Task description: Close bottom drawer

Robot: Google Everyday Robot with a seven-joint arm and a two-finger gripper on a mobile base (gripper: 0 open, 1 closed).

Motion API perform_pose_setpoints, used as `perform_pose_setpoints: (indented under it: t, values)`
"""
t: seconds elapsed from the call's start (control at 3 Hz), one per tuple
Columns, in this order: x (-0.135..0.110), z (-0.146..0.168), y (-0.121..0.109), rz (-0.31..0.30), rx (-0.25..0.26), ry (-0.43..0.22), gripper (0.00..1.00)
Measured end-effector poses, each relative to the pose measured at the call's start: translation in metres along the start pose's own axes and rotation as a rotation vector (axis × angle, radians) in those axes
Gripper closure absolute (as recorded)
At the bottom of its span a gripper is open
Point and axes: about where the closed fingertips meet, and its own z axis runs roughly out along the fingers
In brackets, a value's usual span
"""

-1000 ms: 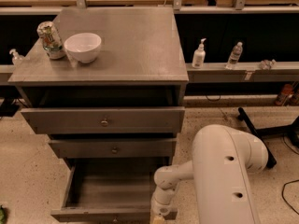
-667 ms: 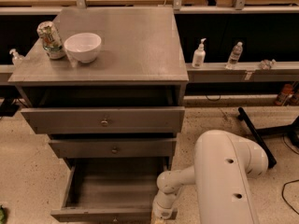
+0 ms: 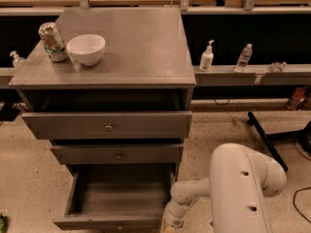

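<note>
The bottom drawer (image 3: 119,194) sits at about 6 o'clock in the view, lowest in the grey cabinet (image 3: 146,52). It is pulled well out, with its bare floor and thin side walls open to sight and its front panel near the lower edge of the view. By my judgement the closing is not done, and nearly the whole push inward is left.

At 4 o'clock from the drawer's middle, just beside its right front corner, the gripper (image 3: 169,225) reaches down on the white arm (image 3: 243,193). It is closed, but cut off by the frame's bottom, so I cannot tell whether it touches the panel.

At 12 o'clock above the drawer are the middle drawer (image 3: 118,154) and the top drawer (image 3: 108,125). Further up, at 11 o'clock, a white bowl (image 3: 86,48) and a can (image 3: 52,41) stand on the cabinet's top.
</note>
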Motion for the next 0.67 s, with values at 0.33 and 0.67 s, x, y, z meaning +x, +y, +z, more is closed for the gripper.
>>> perform_pose_setpoints:
  t: [0.33,0.67]
  values:
    - [-0.0004,-0.0004,-0.0018,-0.003,0.003,-0.002,1.0]
    - [-0.0028,-0.003,-0.0074,-0.018,0.019,-0.014,1.0]
